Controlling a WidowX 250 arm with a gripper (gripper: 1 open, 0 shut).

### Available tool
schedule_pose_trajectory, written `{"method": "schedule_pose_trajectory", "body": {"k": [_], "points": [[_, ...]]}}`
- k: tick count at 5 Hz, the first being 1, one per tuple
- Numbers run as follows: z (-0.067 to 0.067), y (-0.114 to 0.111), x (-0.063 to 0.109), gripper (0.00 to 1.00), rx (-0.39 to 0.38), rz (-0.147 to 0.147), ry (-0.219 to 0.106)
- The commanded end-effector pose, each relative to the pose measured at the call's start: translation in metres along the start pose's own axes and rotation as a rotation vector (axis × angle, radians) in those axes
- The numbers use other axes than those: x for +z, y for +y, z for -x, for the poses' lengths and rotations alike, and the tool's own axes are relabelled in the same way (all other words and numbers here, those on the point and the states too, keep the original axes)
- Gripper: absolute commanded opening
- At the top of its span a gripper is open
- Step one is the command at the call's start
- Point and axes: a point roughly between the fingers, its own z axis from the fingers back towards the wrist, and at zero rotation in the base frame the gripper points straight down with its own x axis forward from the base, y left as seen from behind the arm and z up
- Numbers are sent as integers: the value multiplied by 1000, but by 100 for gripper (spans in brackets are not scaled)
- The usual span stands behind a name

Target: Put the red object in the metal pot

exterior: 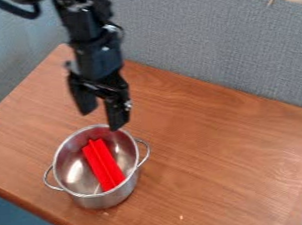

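Wood-grain tabletop (237, 136), reddish brown, fills most of the view from a high camera looking down at an angle. Behind the table's far edge stands a grey fabric partition (228, 47), and a plain pale blue-grey wall shows at the left. Beyond the top of the partition a few blurred shapes can be seen, too unclear to name. At the lower right a strip of light blue lies on the tabletop.

Near the front left of the table sits the metal pot (78, 189), round and shiny, with small loop handles on its left and right sides. The red object (104, 161), a slim bright bar, lies inside the pot on the bottom, running from the far rim toward the near rim. Its red colour mirrors on the inner wall.

A black robot arm reaches down from the top left. Its gripper (99, 104) points downward just above the pot's far rim, fingers spread apart with nothing between them. Nothing else rests on the table around the pot.
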Motion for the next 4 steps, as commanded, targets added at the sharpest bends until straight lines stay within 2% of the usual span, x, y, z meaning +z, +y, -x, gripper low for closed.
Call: {"method": "schedule_pose_trajectory", "body": {"k": [1, 2, 3, 4], "points": [[-30, 0, 3, 100, -250, -66, -7], [-46, -2, -3, 0, -390, -100, 6], [-34, 32, 37, 100, -154, -101, -20], [-27, 61, 59, 0, 93, -73, -52]]}}
